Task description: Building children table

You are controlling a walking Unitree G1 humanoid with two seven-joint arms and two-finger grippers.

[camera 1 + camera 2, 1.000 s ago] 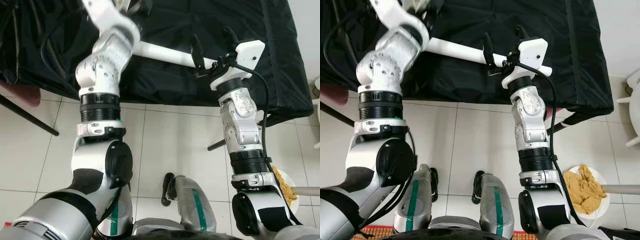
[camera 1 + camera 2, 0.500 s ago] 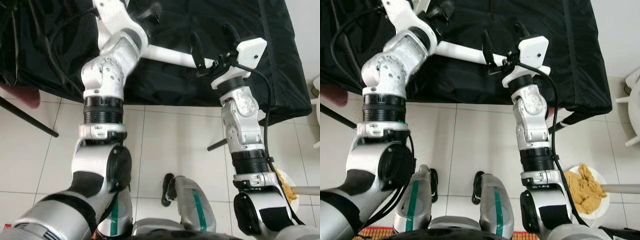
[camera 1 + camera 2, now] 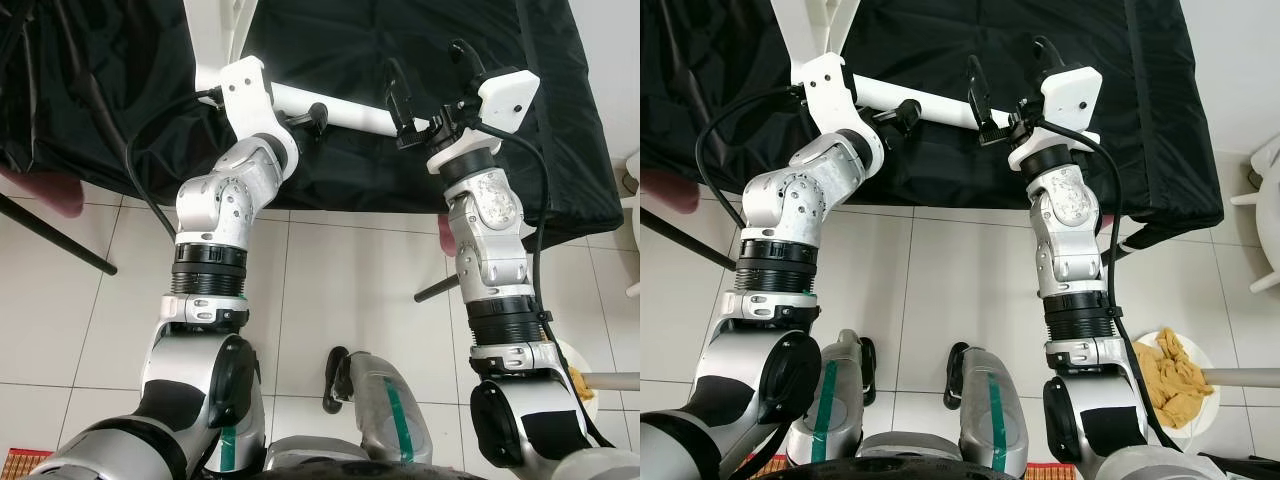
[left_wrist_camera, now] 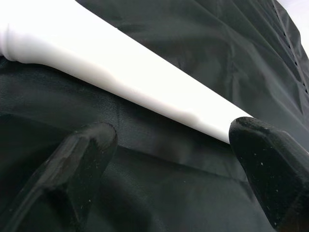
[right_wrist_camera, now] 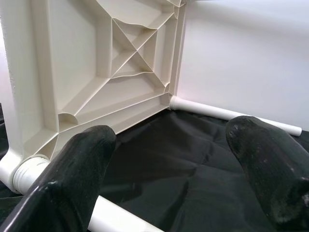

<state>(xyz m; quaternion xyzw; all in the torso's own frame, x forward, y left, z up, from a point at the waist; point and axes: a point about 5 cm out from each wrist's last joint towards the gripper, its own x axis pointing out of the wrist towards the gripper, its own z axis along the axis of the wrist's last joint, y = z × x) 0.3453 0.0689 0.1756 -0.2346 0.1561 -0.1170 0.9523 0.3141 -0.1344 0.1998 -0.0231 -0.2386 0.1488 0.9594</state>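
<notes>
Two silver arms are reaching forward over a work surface draped in black cloth (image 3: pixel 340 150), the biggest thing in sight, spreading across the top of the head views above the pale tiled floor (image 3: pixel 330 290). Lying on that cloth is the white plastic tabletop (image 5: pixel 96 63), turned on its side so its ribbed underside is facing the right wrist camera, with one white leg (image 5: pixel 231 115) sticking out from a far corner. Running across the cloth between both arms is the long white table leg (image 3: pixel 345 110), its end seated at the tabletop's near corner socket. The right gripper (image 3: pixel 430 85) is sitting over the leg's outer stretch, black fingers spread wide apart, both reaching past it, clamping nothing. The left gripper (image 4: pixel 178 159) is hovering just beside the same leg nearer the tabletop, its fingers (image 4: pixel 77 164) also parted, with the leg passing just beyond the tips and nothing held. Down by the robot's right foot, a plate with a crumpled yellowish cloth (image 3: pixel 1175 385) is resting on the tiles.
</notes>
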